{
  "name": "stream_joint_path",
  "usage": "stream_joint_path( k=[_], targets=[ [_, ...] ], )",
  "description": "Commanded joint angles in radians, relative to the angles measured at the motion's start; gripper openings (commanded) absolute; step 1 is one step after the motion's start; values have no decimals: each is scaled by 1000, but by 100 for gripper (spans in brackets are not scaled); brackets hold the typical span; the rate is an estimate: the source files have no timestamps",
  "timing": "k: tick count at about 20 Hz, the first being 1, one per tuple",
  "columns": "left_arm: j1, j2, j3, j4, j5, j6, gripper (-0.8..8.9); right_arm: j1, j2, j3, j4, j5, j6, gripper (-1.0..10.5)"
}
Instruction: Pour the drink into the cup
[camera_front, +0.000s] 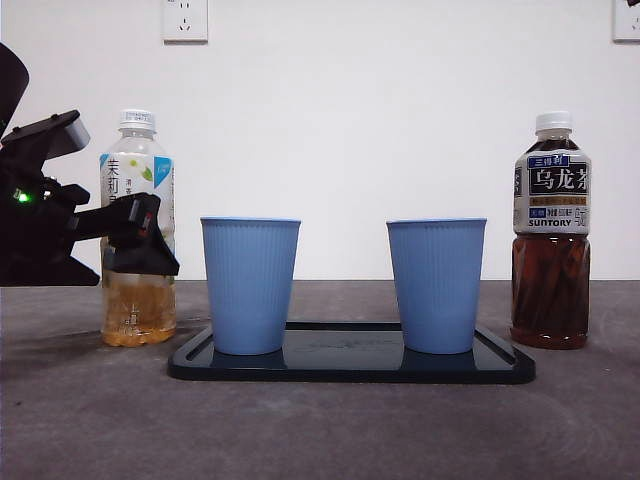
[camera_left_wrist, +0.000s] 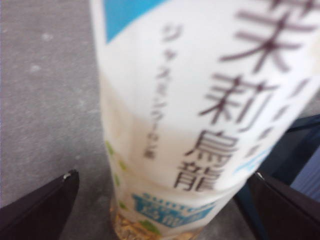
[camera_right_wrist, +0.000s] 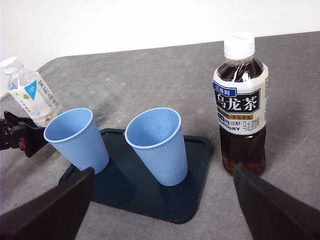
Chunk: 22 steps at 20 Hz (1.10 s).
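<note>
Left pincer (camera_front: 140, 235) spread wide around the pale tea bottle (camera_front: 137, 190), not gripping.

We've got a plain white wall (camera_front: 400, 120) behind everything, with a white power socket (camera_front: 185, 19) up at the top edge and a second white socket (camera_front: 627, 19) cut off at the corner (only partly visible). Down below, we see a dark grey, slightly speckled matte tabletop (camera_front: 320, 430). Light looks even, soft shadows.
</note>
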Motion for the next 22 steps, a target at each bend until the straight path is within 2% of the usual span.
stream_joint_path(
  k=[1,5,9,15,22],
  targets=[
    [-2,18,1,13,-6,11,527,6,0,14,6,0,6,442],
    [-2,18,1,56,-6,11,430,6,0,14,6,0,6,442],
    [-2,18,2,82,-6,11,422,6,0,14,6,0,6,442],
    [-2,18,2,83,-6,11,277,6,0,14,6,0,2,441],
    [-2,17,2,82,-6,12,239,6,0,14,6,-1,-10,441]
  ],
)
